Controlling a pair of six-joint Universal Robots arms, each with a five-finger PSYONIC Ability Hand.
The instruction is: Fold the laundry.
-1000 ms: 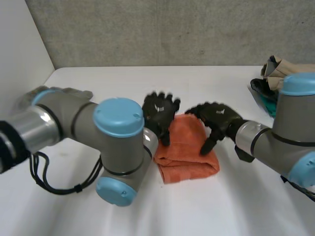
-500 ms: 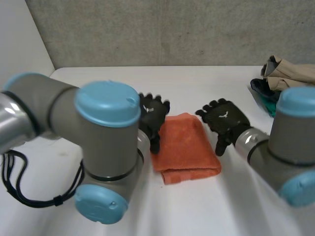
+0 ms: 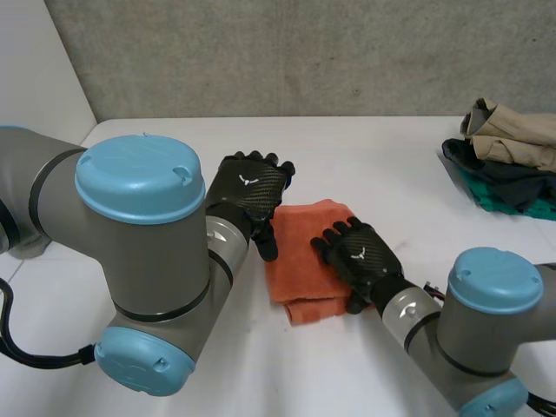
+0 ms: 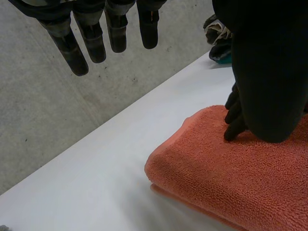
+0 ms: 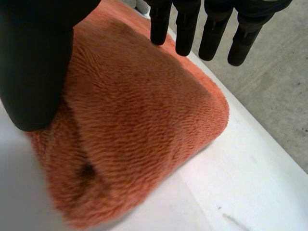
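An orange towel, folded into a thick rectangle, lies mid-table. My left hand hovers just off the towel's left edge, open with straight fingers held above the table. My right hand lies on the towel's right front part, open. In the right wrist view its straight fingers reach over the towel while its thumb rests on the pile. In the left wrist view the towel lies beside my left thumb.
A heap of dark, teal and beige clothes sits at the table's back right. A grey wall runs behind the white table. My bulky left arm stands over the front left.
My left hand has drawn back off the towel to its left edge. My right hand has come from the towel's right side onto its front right part.
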